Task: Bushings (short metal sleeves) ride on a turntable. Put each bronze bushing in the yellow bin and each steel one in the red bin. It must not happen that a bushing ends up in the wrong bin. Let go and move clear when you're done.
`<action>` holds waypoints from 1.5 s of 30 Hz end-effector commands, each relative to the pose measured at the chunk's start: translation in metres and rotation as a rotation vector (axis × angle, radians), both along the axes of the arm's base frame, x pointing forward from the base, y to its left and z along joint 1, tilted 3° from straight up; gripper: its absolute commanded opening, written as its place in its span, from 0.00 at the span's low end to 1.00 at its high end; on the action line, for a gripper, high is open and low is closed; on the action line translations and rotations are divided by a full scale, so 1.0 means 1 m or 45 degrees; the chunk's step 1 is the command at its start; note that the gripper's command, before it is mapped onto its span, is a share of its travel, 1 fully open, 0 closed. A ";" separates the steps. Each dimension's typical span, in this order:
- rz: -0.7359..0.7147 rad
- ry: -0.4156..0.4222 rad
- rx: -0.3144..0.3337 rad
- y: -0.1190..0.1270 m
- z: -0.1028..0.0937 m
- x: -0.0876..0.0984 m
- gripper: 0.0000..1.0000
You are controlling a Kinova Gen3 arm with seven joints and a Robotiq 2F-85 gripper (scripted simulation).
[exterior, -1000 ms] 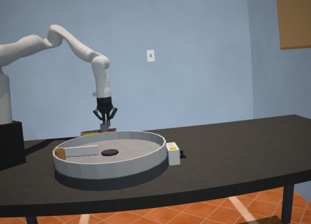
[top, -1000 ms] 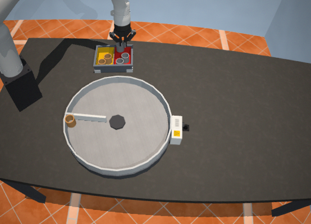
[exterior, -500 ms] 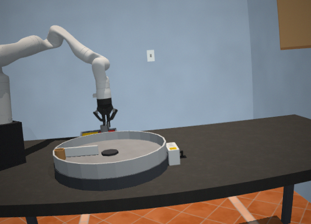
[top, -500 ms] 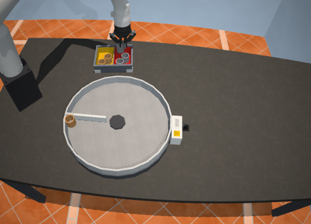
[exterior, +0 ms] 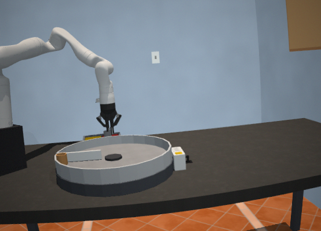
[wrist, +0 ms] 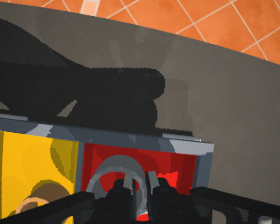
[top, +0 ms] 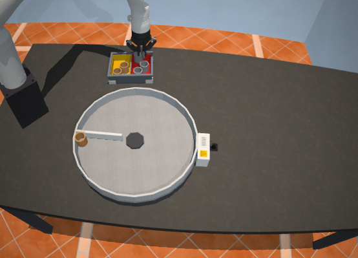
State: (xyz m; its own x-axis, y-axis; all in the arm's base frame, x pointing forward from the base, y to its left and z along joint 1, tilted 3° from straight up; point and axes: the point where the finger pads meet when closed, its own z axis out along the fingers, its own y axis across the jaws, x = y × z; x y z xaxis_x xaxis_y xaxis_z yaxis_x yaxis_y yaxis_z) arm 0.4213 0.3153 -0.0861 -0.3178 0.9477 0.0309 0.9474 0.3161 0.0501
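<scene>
My gripper (top: pixel 141 54) (exterior: pixel 110 132) (wrist: pixel 140 185) is shut on the wall of a grey steel bushing (top: pixel 137 58) (exterior: pixel 107 133) (wrist: pixel 106 163), held upright over the red bin (top: pixel 148 58) (exterior: pixel 116 134) (wrist: pixel 184 162), close to the divider. Two steel bushings, one (top: pixel 145 69) at the right and one (top: pixel 137 68) at the front, are in that bin. The yellow bin (top: pixel 117 60) (exterior: pixel 92 138) (wrist: pixel 21 150) beside it holds two bronze bushings (top: pixel 125 70) (top: pixel 117 68). Another bronze bushing (top: pixel 83 143) (exterior: pixel 62 159) stands on the turntable (top: pixel 155 167) at its left wall.
A pale bar (top: pixel 103 135) (exterior: pixel 84 156) reaches from the turntable's left wall toward the dark hub (top: pixel 134 140) (exterior: pixel 113 157), beside the bronze bushing. A raised wall rings the turntable. A white box (top: pixel 203 144) (exterior: pixel 179 161) is at its right side.
</scene>
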 end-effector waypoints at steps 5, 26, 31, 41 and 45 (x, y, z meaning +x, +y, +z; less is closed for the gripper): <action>0.000 -0.002 0.001 0.000 -0.002 0.001 0.00; -0.001 -0.001 0.001 0.001 -0.011 0.001 0.00; 0.000 -0.002 0.001 0.001 -0.015 0.001 0.00; -0.001 -0.001 0.001 0.001 -0.023 0.002 0.00; -0.001 -0.001 0.001 0.001 -0.023 0.002 0.00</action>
